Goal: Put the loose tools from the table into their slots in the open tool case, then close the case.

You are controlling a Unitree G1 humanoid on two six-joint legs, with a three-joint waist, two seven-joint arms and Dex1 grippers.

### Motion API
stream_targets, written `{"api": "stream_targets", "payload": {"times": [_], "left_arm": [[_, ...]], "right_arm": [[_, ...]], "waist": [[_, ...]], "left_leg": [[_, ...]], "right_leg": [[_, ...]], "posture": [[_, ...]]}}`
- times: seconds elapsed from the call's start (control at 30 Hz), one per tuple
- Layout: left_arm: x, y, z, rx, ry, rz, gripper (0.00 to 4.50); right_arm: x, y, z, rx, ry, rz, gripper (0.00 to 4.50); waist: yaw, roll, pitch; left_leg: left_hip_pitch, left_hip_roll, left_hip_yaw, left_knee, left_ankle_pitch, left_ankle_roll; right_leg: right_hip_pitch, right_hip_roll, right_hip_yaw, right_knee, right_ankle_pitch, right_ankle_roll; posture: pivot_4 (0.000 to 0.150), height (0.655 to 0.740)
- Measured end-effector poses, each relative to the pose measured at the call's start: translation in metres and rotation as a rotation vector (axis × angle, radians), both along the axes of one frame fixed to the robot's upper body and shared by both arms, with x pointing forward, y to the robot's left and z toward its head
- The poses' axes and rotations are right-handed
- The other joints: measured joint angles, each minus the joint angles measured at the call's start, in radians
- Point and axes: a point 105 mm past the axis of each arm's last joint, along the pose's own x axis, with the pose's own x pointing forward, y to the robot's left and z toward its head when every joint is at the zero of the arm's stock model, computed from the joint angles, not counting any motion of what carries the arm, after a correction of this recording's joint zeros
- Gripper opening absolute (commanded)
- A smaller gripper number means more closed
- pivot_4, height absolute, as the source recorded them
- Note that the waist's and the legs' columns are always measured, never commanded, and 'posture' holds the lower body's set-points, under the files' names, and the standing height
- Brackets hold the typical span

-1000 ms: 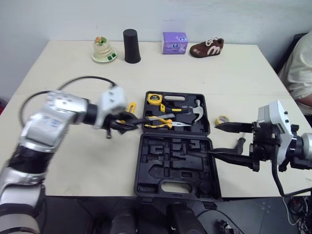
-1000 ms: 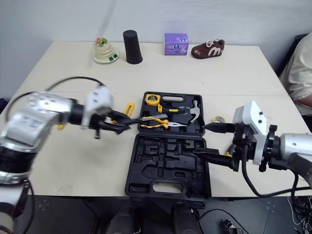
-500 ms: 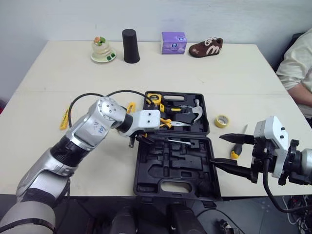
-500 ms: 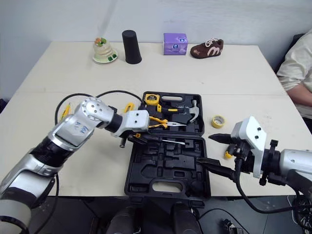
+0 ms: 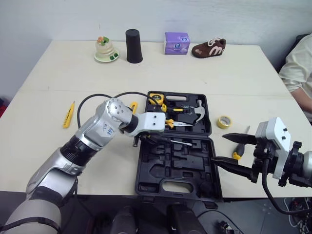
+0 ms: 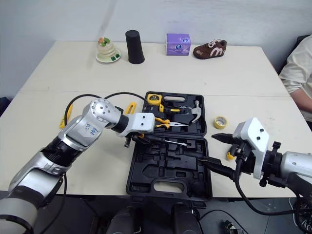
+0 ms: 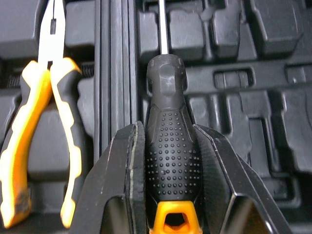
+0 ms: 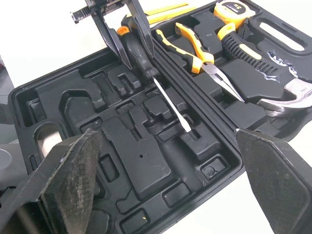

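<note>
Pale bench [image 5: 58,73] carries the open tool case [image 5: 168,189]. My left fingers [image 7: 122,175] squeeze the screwdriver [image 8: 146,66] over the near half of the case. My right fingers [image 8: 68,165] are spread wide, holding nothing. Next, I think, I lower it into its slot and let go.

A broad cream table [image 5: 234,73] with a matte top takes up most of the room, a thin seam [image 5: 63,90] running across its middle. Behind the table's far edge rises a plain pale grey wall [image 5: 146,17]; below its near edge lies dark floor [image 5: 97,214]. Light falls evenly over the table.
</note>
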Motion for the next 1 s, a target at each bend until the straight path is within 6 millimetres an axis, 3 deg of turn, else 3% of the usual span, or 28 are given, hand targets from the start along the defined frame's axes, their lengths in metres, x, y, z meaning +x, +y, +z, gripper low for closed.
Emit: {"api": "stream_targets", "payload": {"times": [0.27, 0.33, 0.5, 0.53, 0.67, 0.77, 0.9, 1.0], "left_arm": [[0.0, -0.007, 0.0, -0.005, -0.009, 0.005, 1.01], [0.0, -0.007, -0.001, -0.005, -0.008, 0.006, 2.06], [-0.01, -0.005, -0.004, -0.029, 0.055, -0.016, 4.22], [-0.009, -0.002, -0.001, -0.066, 0.075, -0.001, 4.46], [-0.003, 0.01, 0.026, -0.298, 0.155, 0.051, 4.46], [0.0, 0.015, 0.027, -0.435, 0.165, 0.02, 3.71], [0.002, 0.015, -0.002, -0.506, 0.241, 0.029, 2.06], [0.001, 0.015, -0.002, -0.531, 0.263, 0.009, 0.77]], "right_arm": [[0.002, 0.0, -0.001, 0.003, 0.008, -0.001, 4.5], [0.002, 0.0, -0.001, 0.003, 0.003, 0.003, 4.5], [0.002, 0.0, -0.001, 0.002, 0.0, 0.003, 4.5], [0.002, 0.0, -0.001, 0.002, 0.002, 0.003, 4.5], [0.001, -0.002, -0.004, 0.002, 0.015, -0.006, 4.5], [0.0, -0.002, -0.004, 0.003, 0.011, -0.006, 4.5], [0.001, -0.002, -0.004, 0.003, 0.009, -0.006, 4.5], [0.001, -0.003, -0.003, 0.004, 0.008, -0.003, 4.5]], "waist": [[0.001, 0.0, 0.0], [0.001, 0.0, 0.0], [-0.001, 0.0, 0.0], [-0.001, 0.0, 0.0], [-0.002, 0.0, 0.0], [-0.001, 0.001, -0.001], [-0.001, 0.001, -0.001], [-0.001, 0.001, -0.001]], "left_leg": [[0.0, 0.0, 0.0, 0.0, 0.0, 0.0], [0.0, 0.0, 0.0, 0.0, 0.0, 0.0], [0.0, 0.001, 0.0, 0.001, 0.0, 0.0], [0.0, 0.001, 0.0, 0.001, 0.001, 0.0], [0.0, 0.001, -0.001, 0.001, 0.001, 0.0], [0.001, 0.001, 0.0, 0.001, 0.001, 0.0], [0.0, 0.001, 0.0, 0.001, 0.001, 0.0], [0.0, 0.0, -0.001, 0.001, 0.001, 0.001]], "right_leg": [[0.0, 0.0, 0.0, 0.0, 0.0, 0.0], [0.0, 0.0, 0.0, 0.0, 0.0, 0.0], [0.0, 0.0, 0.0, 0.001, 0.0, 0.0], [0.0, 0.0, 0.0, 0.002, 0.0, 0.0], [0.0, 0.0, -0.001, 0.002, 0.0, 0.0], [0.001, 0.0, -0.001, 0.001, 0.0, 0.0], [0.0, 0.0, -0.001, 0.001, 0.0, 0.001], [0.0, 0.0, -0.001, 0.001, 0.0, 0.001]], "posture": [[0.15, 0.7304], [0.15, 0.7304], [0.15, 0.7304], [0.15, 0.7304], [0.15, 0.7304], [0.15, 0.7304], [0.15, 0.7304], [0.15, 0.7304]]}}
